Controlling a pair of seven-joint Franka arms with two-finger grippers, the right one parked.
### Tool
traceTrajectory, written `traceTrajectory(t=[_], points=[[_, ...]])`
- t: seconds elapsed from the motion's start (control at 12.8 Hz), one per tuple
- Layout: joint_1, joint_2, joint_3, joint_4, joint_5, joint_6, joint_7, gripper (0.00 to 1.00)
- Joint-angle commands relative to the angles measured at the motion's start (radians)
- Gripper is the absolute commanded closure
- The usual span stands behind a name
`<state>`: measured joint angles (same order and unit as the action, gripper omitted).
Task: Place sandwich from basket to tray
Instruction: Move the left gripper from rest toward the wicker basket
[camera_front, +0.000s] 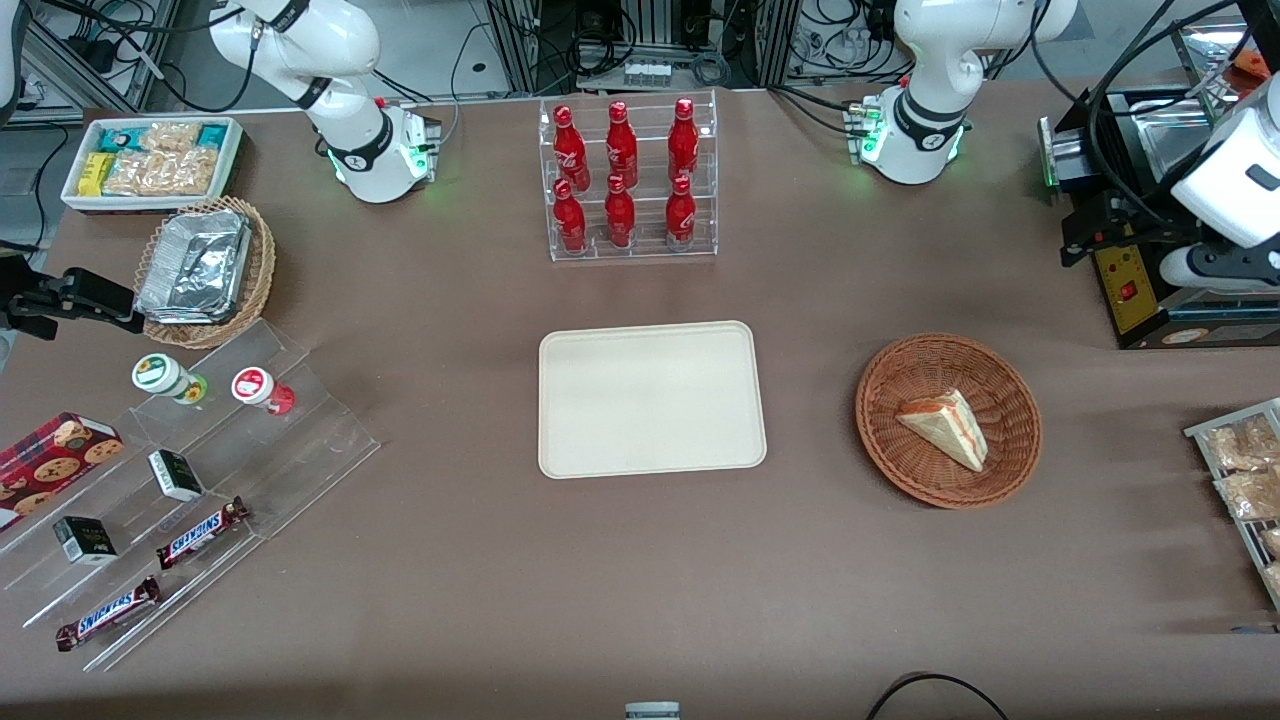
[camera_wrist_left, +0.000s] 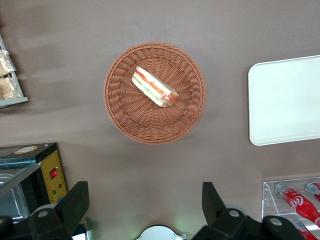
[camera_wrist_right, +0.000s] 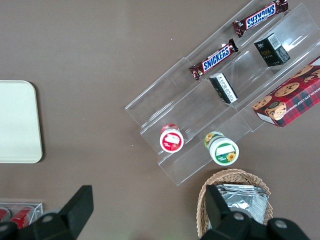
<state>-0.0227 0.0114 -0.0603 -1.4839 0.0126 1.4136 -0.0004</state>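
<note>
One sandwich (camera_front: 945, 427), a white wedge with red-orange and green filling, lies in one reddish-brown wicker basket (camera_front: 900, 470), clear of the rim all round. One cream tray (camera_front: 651, 399) sits bare toward the parked arm's end, well apart from the basket, with open brown table (camera_front: 810, 560) between them. One gripper (camera_wrist_left: 145, 200) hangs high by the oven, its two fingers (camera_wrist_left: 76, 204) spread wide and holding nothing. Six red bottles (camera_front: 620, 175) stand in one clear rack.
</note>
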Motion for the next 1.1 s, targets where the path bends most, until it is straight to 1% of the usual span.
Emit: traceTrajectory(t=[0.0, 0.08, 0.23, 0.31, 0.47, 0.7, 0.86, 1.02], points=[[-0.006, 0.009, 0.0, 0.019, 0.048, -0.025, -0.006, 0.0], [-0.002, 0.006, 0.0, 0.005, 0.041, -0.021, -0.012, 0.0], [0.004, 0.03, 0.0, -0.009, 0.053, -0.002, -0.015, 0.0], [0.007, 0.041, 0.002, -0.041, 0.055, 0.02, -0.018, 0.0], [0.009, 0.015, 0.004, -0.181, 0.052, 0.155, -0.039, 0.0], [0.001, 0.015, 0.0, -0.339, 0.052, 0.353, -0.228, 0.0], [-0.002, 0.025, -0.001, -0.436, 0.043, 0.5, -0.431, 0.0], [-0.003, 0.027, -0.003, -0.539, 0.038, 0.64, -0.573, 0.0]])
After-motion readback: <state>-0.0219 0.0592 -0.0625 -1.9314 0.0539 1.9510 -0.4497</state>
